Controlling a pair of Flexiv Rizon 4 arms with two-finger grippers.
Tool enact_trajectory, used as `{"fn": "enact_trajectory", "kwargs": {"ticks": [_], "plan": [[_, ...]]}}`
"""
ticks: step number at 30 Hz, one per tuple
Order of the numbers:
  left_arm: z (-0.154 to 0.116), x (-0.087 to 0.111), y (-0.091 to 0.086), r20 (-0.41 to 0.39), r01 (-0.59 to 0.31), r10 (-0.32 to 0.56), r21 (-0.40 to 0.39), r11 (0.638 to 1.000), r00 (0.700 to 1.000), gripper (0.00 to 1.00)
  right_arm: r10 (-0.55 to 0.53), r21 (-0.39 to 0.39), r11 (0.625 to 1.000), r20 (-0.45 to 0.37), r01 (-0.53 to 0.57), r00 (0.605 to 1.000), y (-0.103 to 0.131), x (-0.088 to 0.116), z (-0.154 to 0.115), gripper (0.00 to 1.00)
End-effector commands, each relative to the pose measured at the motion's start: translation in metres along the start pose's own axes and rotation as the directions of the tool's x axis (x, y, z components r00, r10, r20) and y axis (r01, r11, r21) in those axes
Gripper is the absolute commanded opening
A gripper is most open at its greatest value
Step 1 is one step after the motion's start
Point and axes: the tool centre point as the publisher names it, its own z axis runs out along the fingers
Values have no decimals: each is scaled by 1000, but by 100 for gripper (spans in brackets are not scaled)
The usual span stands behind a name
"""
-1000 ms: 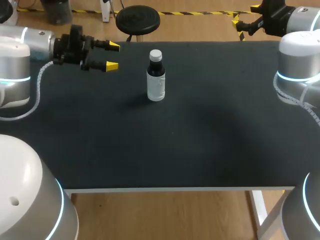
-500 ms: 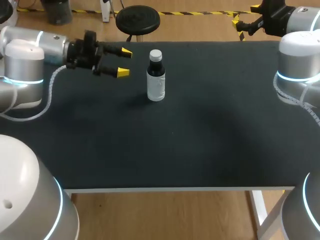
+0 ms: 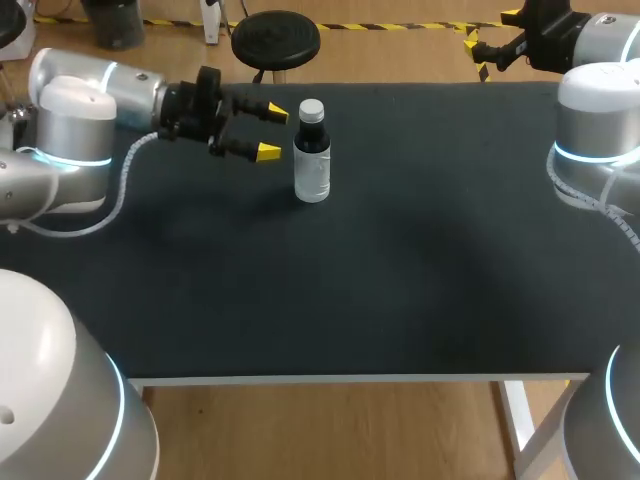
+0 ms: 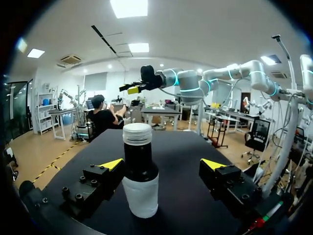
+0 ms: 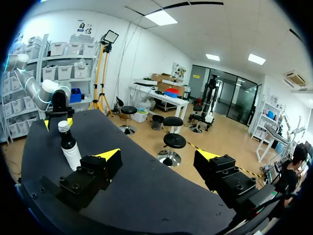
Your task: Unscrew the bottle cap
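Our left gripper (image 3: 271,132) has its two fingers spread wide, with nothing between them. The bottle (image 3: 312,160) stands upright on the black table (image 3: 400,290), just ahead of the yellow fingertips and in line with the gap between them. In the left wrist view it sits a little nearer to one finger than to the other. We judge that neither finger touches it yet.

The long axis of the bottle is vertical, and the fingers point at it from the side, almost level with the table. They stand one on each side of the path to the bottle, so a straight advance would bring the body of the bottle into the gap. The tips are at the height of the dark shoulder, above the white label. The cap (image 3: 311,109) is higher than the tips, so we think this gripper is meant to hold the body and not to turn the cap.

Our right gripper (image 5: 159,155) is also wide apart and holds nothing. It is well away from the bottle, which lies far ahead of its fingers and to one side. The left arm is clearly the nearer one. The cap looks fully on, so in our judgement the unscrewing has not begun.
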Motion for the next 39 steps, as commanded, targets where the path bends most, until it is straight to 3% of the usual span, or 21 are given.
{"fn": "enact_trajectory", "kwargs": {"ticks": [1,23,27,39], "plan": [[8,-6,1,-19,-2,2,7,1000,1000,100,0,-1,1000,0,0,1000,0,0,0,100],[32,-5,-2,-63,-9,10,19,1000,998,100,0,-1,1000,0,0,1000,0,0,0,100],[37,-11,-6,-64,13,-10,51,999,998,100,0,-1,1000,0,0,1000,0,0,0,100],[53,-21,-7,-88,-1,5,42,999,996,100,0,-1,1000,0,0,1000,0,0,0,100]]}}
